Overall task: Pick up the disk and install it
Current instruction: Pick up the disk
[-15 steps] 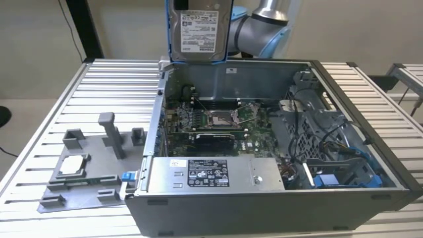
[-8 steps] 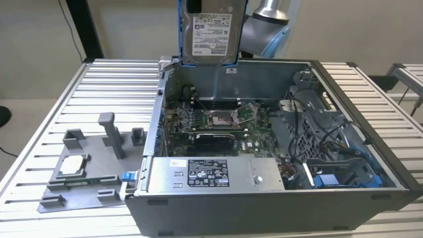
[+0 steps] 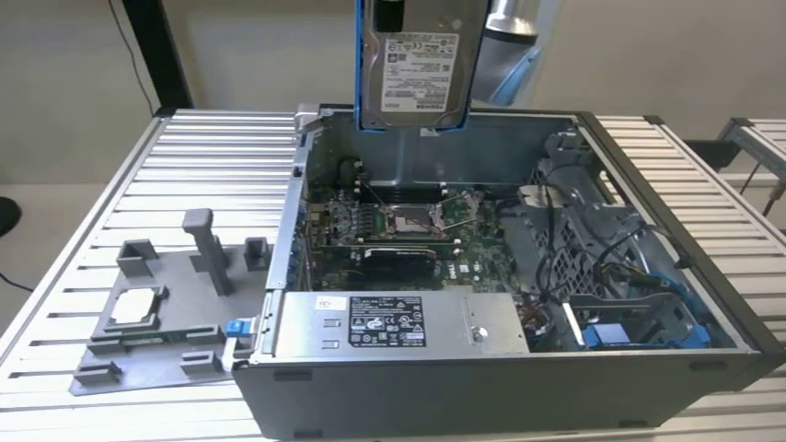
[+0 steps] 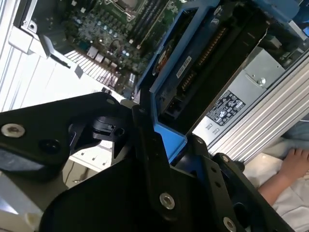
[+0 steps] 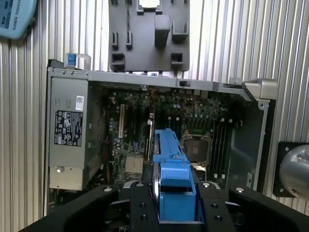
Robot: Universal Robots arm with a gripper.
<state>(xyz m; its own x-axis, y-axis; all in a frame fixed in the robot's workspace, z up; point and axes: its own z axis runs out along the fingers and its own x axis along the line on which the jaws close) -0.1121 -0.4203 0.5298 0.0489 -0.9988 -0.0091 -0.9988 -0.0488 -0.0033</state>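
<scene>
The disk [image 3: 415, 69], a silver drive with a white label in a blue bracket, hangs upright high above the back of the open computer case [image 3: 669, 198]. My gripper [image 5: 174, 195] is shut on it. In the first wrist view, black fingers [image 5: 140, 205] clamp either side of the disk's blue bracket [image 5: 171, 164], with the motherboard far below. The second wrist view shows the disk's dark underside and connector edge [image 4: 193, 63] rising out of the gripper [image 4: 164, 140].
Inside the case lie the motherboard [image 3: 406, 221], a grey power supply box [image 3: 393, 322] along the front and a cabled drive cage with blue parts [image 3: 627, 327] at the exterior view's right. A grey fixture tray [image 3: 160, 313] sits on the ribbed table. A person's hand [image 4: 294, 162] rests beside the case.
</scene>
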